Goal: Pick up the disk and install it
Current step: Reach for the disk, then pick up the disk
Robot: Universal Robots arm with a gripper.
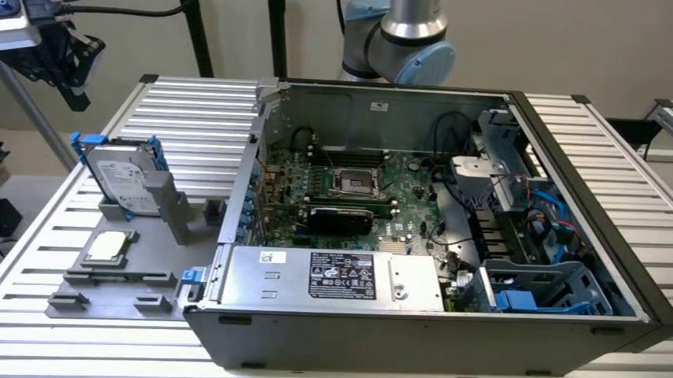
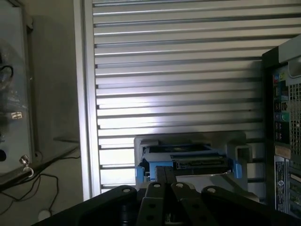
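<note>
the pincer (image 2: 164, 175) is closed, its two black fingers (image 2: 159, 182) pressed flat against each other with nothing between them, and it touches nothing. in the exterior view the pincer (image 1: 74, 93) hangs in the air off a corner of the slatted table (image 1: 200, 110), clear of everything on it. the disk (image 2: 188, 157) sits straight ahead of the closed fingertips and well apart from them, unheld. it stands on its edge in a grey holder (image 1: 173, 209), and a blue carrier frame (image 1: 80, 143) runs round its silver body. a white label (image 1: 128, 183) covers much of the disk's broad face, but its print is too small to read. just past the disk, farther from the pincer, a small square chip (image 1: 109, 246) lies flat on the same grey fixture as the holder. the open computer case (image 1: 421, 339) stands farther off to one side of the pincer, beyond the disk. inside it, at the wall farthest from the pincer, a grey box (image 1: 263, 279) carries a black label (image 1: 342, 276) with white marks and symbols, none of them legible. a small white sticker (image 1: 273, 257) sits just beside that label, also unreadable. in the wrist view the case's rear panel (image 2: 282, 141) shows coloured ports and pale stickers whose writing cannot be made out.
</note>
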